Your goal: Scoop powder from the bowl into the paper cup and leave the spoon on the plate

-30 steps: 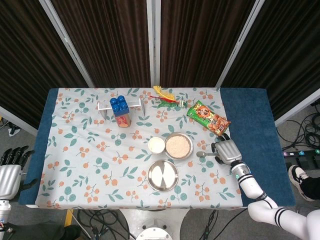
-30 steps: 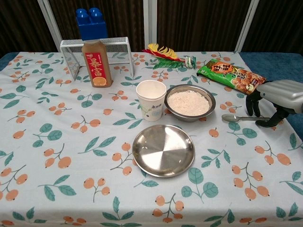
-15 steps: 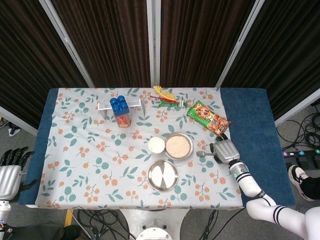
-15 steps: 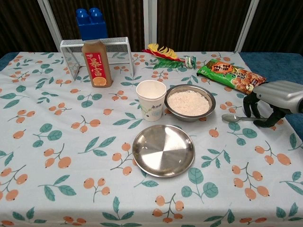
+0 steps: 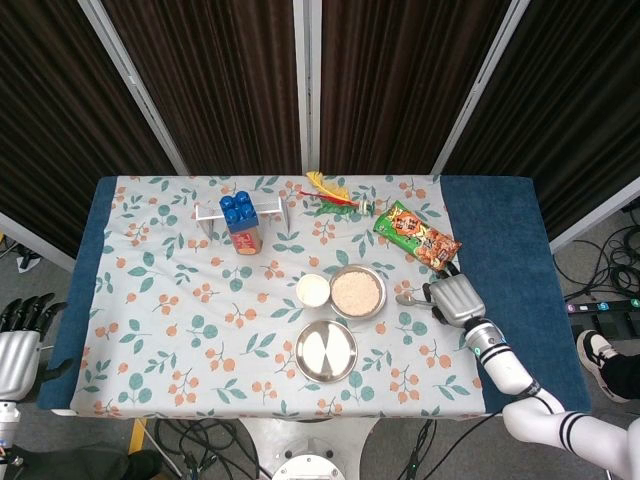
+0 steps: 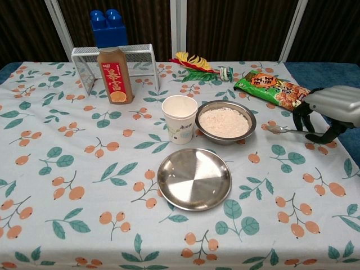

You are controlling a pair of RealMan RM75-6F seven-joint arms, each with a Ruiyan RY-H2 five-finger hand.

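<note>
A metal bowl (image 6: 199,120) (image 5: 380,303) of pale powder (image 6: 224,121) stands mid-table, with a white paper cup (image 6: 179,120) (image 5: 313,290) touching its left side. The empty steel plate (image 6: 194,179) (image 5: 326,351) lies just in front of them. My right hand (image 6: 329,112) (image 5: 455,300) pinches the handle of a metal spoon (image 6: 279,130) (image 5: 405,299), which hangs just above the cloth to the right of the bowl, scoop end toward the bowl. My left hand (image 5: 15,345) sits off the table's left edge with fingers apart, holding nothing.
A brown juice bottle (image 6: 115,75) stands before a white wire rack (image 6: 84,56) with a blue block on top of the bottle. A feathered toy (image 6: 194,62) lies at the back. A green and orange snack bag (image 6: 274,88) lies just behind my right hand.
The spoon lay on the cloth with my right hand around its handle; now the hand has lifted it off the table and shifted slightly back. The left hand has barely moved.
</note>
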